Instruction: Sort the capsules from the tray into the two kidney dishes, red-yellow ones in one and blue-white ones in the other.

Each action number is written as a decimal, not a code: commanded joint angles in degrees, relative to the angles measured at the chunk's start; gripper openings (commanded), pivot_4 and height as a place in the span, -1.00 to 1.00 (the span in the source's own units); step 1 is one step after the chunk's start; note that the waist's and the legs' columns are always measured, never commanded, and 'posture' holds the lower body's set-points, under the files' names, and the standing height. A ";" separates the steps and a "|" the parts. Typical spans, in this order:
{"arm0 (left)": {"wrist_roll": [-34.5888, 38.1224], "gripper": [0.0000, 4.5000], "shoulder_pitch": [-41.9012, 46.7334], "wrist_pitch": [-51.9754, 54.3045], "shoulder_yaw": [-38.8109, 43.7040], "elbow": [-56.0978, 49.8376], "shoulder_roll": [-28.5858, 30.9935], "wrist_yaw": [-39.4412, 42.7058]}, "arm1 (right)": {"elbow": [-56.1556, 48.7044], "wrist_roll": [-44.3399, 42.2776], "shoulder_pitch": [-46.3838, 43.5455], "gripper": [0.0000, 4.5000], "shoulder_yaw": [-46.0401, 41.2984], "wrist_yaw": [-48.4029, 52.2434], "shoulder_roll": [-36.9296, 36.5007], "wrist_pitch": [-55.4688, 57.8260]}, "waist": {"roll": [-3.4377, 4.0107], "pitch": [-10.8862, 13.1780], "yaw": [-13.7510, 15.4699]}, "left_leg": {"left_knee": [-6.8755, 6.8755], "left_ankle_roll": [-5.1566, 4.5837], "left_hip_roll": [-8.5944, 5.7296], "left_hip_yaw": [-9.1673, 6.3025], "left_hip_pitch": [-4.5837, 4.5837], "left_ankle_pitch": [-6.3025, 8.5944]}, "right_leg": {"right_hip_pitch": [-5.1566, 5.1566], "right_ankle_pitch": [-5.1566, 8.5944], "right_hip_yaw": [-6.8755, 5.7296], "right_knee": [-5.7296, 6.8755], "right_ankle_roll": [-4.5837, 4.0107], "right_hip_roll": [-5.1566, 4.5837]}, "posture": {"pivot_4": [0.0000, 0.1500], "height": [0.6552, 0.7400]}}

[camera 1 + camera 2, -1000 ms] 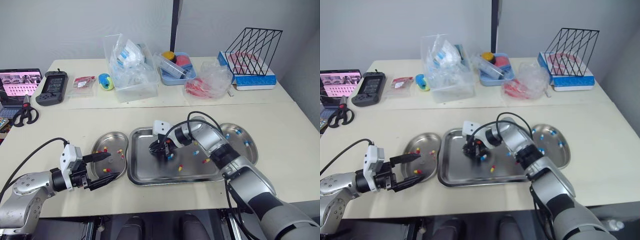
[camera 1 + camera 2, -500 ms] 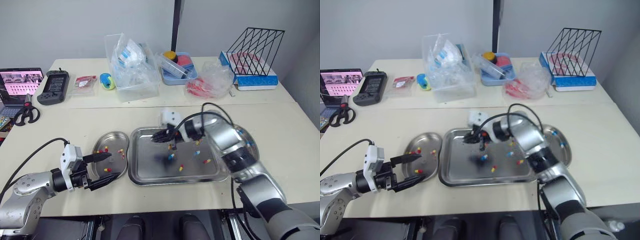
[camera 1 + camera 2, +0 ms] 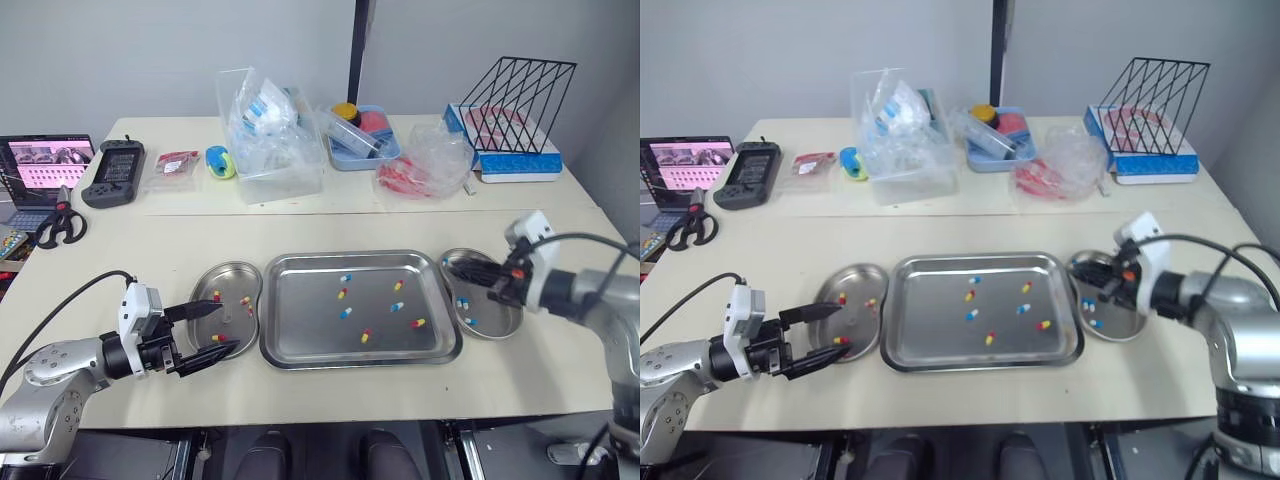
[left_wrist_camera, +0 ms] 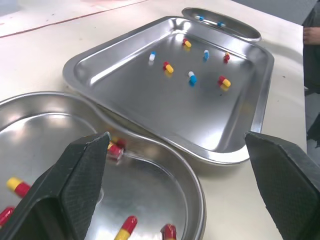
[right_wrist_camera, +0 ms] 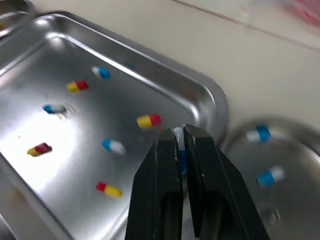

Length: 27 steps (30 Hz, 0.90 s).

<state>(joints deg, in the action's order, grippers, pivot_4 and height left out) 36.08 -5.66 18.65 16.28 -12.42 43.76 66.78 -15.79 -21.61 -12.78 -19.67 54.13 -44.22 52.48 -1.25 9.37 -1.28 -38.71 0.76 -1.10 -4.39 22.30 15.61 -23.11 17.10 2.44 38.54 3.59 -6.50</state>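
You are looking down at a pale table (image 3: 300, 232) where a steel tray (image 3: 300, 352) is sitting between two steel kidney dishes.

Your right claw (image 5: 178, 135) is pinching one blue-white capsule (image 5: 180, 159) between its tips, with the jaws drawn narrow around it. The capsule is standing upright in the grip, its white end poking up at the fingertips. In the head views this claw is reaching in from the right. It is hanging over the right dish (image 3: 508, 322), at the end nearest the tray. How high above the metal it is hanging, you cannot tell.

Your left claw (image 3: 229, 327) is hanging with its jaws spread wide and nothing between them. It is pointing over the near rim of the left dish (image 3: 232, 271). The closest capsules are lying just beyond its tips, inside that dish.

Seven capsules are lying loose and spread apart on the tray floor. Three are blue-white: one (image 3: 345, 277) toward the far side, one (image 3: 346, 312) near the middle and one (image 3: 397, 307) right of the middle. Four are red-yellow: one (image 3: 342, 293), one (image 3: 400, 285), one (image 3: 417, 322) and one (image 3: 364, 336).

The left dish is holding red-yellow capsules only; five are showing in the left wrist view, among them one (image 4: 115, 148) between the finger and the tray. The right dish is holding blue-white ones; two (image 5: 259, 134) (image 5: 270, 176) are showing clearly beside the claw, and the claw is covering part of that dish.
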 commanded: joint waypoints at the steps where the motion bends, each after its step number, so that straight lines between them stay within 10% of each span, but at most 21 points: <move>1: 0.68 1.00 0.35 -0.12 1.00 0.32 0.89 1.10 | -1.68 -0.74 2.71 -0.99 -2.88 -2.59 -0.89 -1.29 | 0.00 0.00 0.00 | 0.00 0.00 0.00 0.00 0.00 0.00 | 0.01 0.00 -0.01 0.00 0.00 0.00 | 1.00 0.71; 10: 0.44 1.00 2.31 0.42 0.39 1.26 0.94 1.87 | 0.95 -0.04 9.33 -0.99 -2.89 -6.24 -0.70 -4.91 | 0.00 0.00 0.47 | -0.06 0.00 -0.02 -0.01 0.00 0.00 | 0.10 0.00 -0.06 -0.06 0.00 -0.02 | 1.00 0.71; 22: 0.88 1.00 4.92 2.12 3.58 3.04 1.30 -1.24 | -0.93 -6.08 14.80 0.99 -14.94 -6.89 1.36 -12.76 | 0.00 0.00 0.49 | -0.06 -0.01 -0.02 0.00 -0.01 0.00 | 0.12 0.00 -0.05 -0.05 0.00 -0.01 | 1.00 0.71; 27: 1.64 1.00 4.50 3.37 8.55 4.58 2.43 -3.20 | -4.59 -12.21 20.49 0.99 -23.93 -2.15 3.51 -18.92 | 0.00 0.00 0.58 | -0.03 -0.04 -0.01 -0.03 -0.01 0.02 | 0.13 0.00 -0.08 -0.07 0.01 0.00 | 1.00 0.71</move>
<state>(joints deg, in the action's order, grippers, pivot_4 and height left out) 36.38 -1.01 21.77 22.13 -7.83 45.38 63.99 -18.48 -31.43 6.94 -40.35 50.67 -41.01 35.60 -1.25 9.37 -0.70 -38.74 0.71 -1.10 -4.42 22.27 15.64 -22.95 17.10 2.36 38.44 3.59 -6.49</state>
